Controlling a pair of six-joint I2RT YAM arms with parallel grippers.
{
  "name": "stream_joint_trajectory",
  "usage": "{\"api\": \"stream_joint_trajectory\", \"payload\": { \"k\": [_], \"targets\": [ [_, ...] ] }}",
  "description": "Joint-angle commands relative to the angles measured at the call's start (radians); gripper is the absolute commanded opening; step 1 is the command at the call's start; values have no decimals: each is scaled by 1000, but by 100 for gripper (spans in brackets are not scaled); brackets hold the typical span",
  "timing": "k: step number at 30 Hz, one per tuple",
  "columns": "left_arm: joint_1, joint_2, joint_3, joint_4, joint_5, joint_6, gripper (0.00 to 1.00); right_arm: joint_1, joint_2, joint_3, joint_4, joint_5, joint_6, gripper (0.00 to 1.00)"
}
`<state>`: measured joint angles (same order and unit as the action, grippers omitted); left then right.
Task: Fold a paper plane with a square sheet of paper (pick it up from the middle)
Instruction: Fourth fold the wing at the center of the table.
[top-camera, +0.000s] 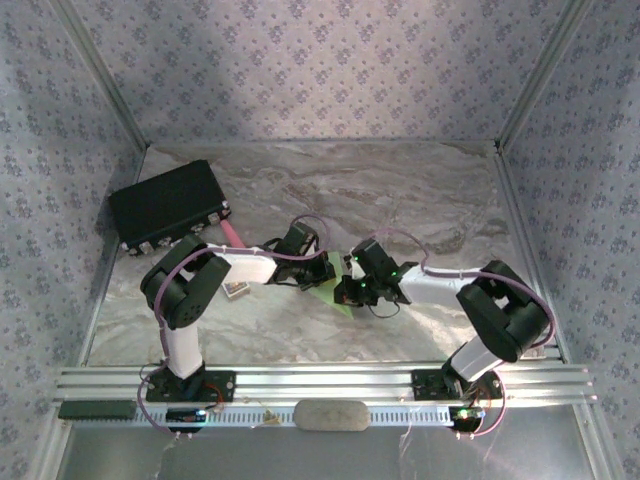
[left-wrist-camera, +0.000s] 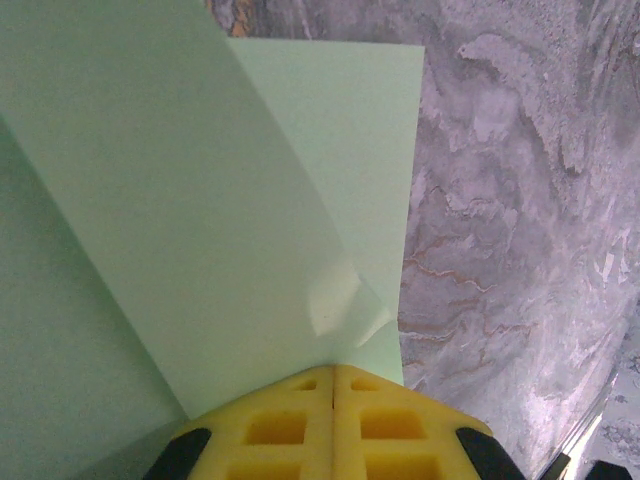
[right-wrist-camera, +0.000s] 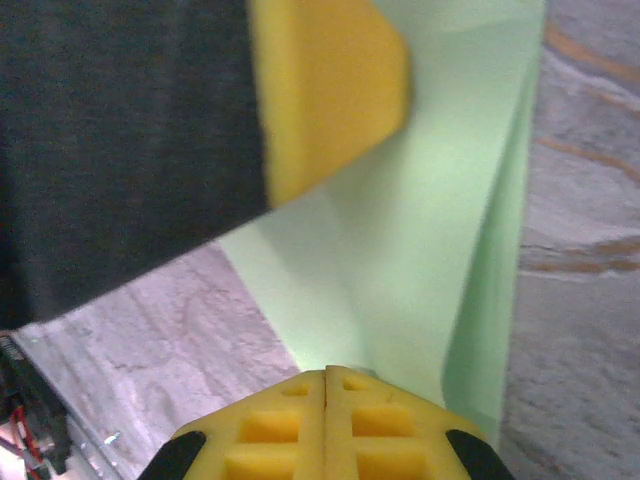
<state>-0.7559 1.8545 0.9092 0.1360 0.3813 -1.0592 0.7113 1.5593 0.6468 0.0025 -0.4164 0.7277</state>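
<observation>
Thin, floppy square sheet of paper (left-wrist-camera: 210, 210), left gripper (left-wrist-camera: 333, 385) and right gripper (right-wrist-camera: 325, 380) both pinching it; probably best gripped lightly near its crease.

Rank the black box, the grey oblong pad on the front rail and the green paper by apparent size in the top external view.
1. black box, clearly largest.
2. grey oblong pad.
3. green paper: mostly hidden, so this ranks only the part that shows.
</observation>
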Motion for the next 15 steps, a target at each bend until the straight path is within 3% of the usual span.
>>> {"api": "stream_joint_trajectory", "payload": {
  "k": [1,15],
  "targets": [
    [-2,28,-9,-50,-13,16,2,-1,10,-41,-26,28,-9,3],
    [11,33,-21,-52,-17,19,2,-21,-62,-230,150,-28,77,5]
  ]
}}
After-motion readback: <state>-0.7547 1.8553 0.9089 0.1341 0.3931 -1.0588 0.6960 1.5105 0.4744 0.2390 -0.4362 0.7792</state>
